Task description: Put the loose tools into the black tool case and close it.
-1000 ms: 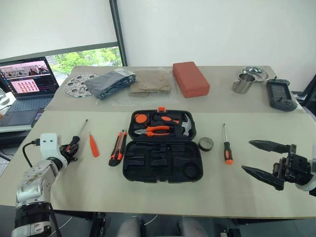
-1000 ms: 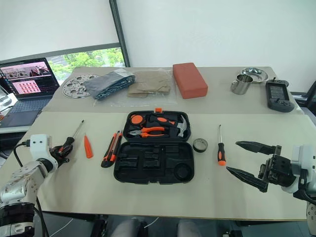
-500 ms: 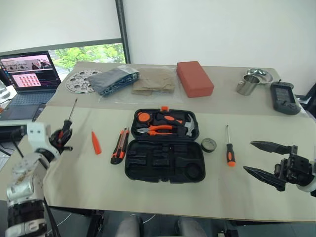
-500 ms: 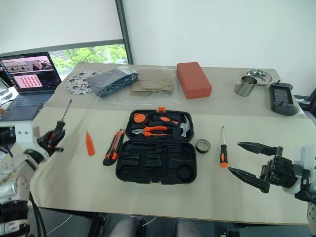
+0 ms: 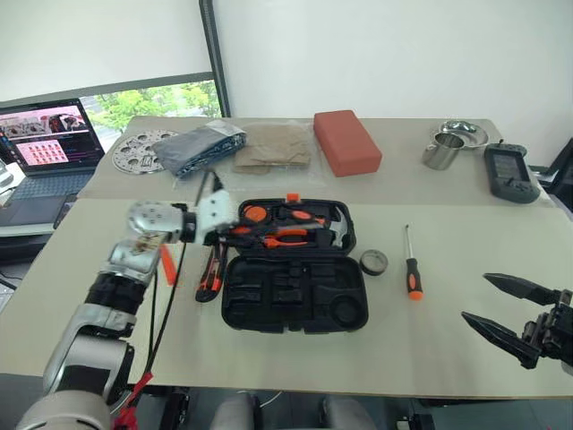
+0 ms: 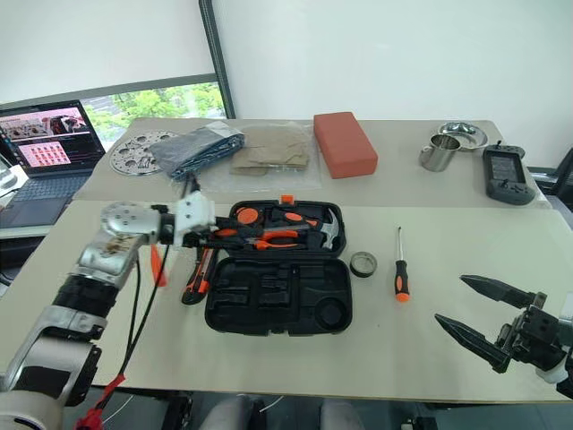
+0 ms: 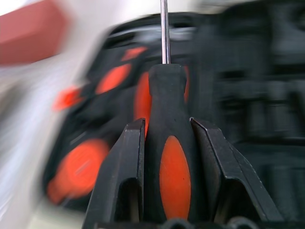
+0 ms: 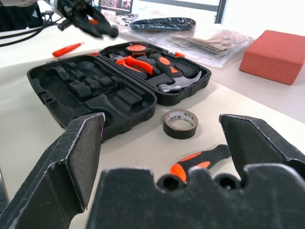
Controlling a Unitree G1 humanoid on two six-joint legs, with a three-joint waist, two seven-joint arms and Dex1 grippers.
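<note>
black tool case lies open on the tan table, centre front, both halves flat. far half holds orange-handled pliers and a steel-headed hammer; near half shows bare moulded recesses.

left gripper pinches a long screwdriver by its orange-and-black handle, fingers pressed against both sides, steel shaft pointing away along the fingers. in the head views this gripper hangs just at the case's left edge, above the table, shaft pointing right across the case's far half.

right gripper spread wide, nothing between the fingers, hovering off the table's near right corner, well apart from the case.

loose tools on the table:
- second long screwdriver right of the case, handle toward the near edge, shaft away.
- small dark tape roll between that screwdriver and the case, just beside the case's right side, lying flat.
- orange-and-black utility knife just left of the case, running lengthwise near to far, partly behind the left gripper.
- small all-orange screwdriver left of the knife, mostly in view beside the left forearm.

far side of table: red-brown block, bagged cloth, perforated metal disc, steel cup, dark handheld device. open laptop at far left.
</note>
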